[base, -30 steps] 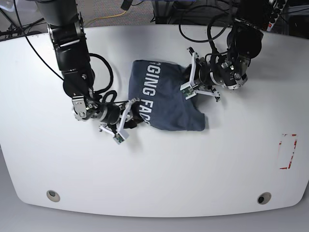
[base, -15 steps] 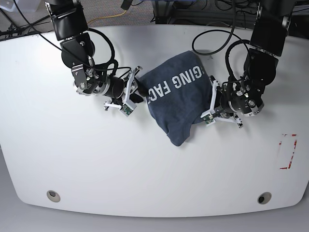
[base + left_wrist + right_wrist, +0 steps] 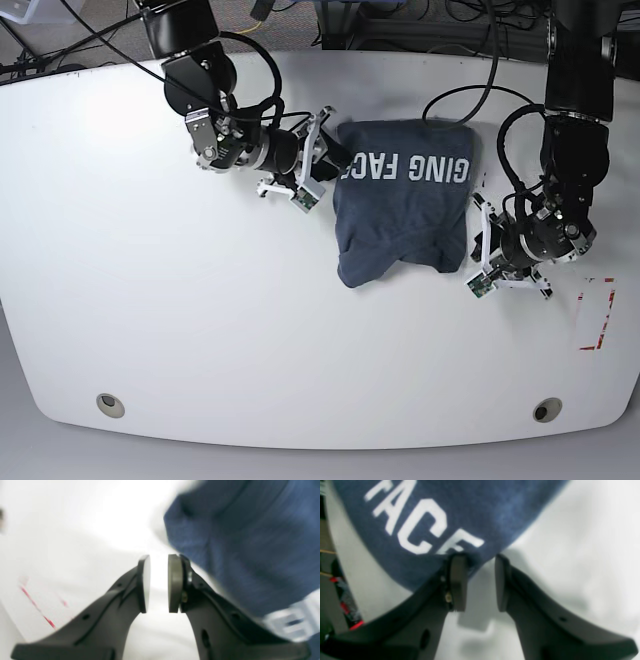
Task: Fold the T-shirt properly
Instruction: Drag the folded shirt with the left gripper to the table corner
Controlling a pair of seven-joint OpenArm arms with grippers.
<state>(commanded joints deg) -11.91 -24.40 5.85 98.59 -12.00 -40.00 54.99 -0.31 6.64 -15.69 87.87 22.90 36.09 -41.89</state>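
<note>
The T-shirt (image 3: 405, 205) lies bunched on the white tabletop (image 3: 200, 330), navy, white letters "GING FAC" showing upside down along its top edge. The right hand (image 3: 476, 580) sits at its edge by "FACE", narrowly parted, gripping nothing. The left hand (image 3: 156, 582), narrowly parted and empty, sits beside the cloth
</note>
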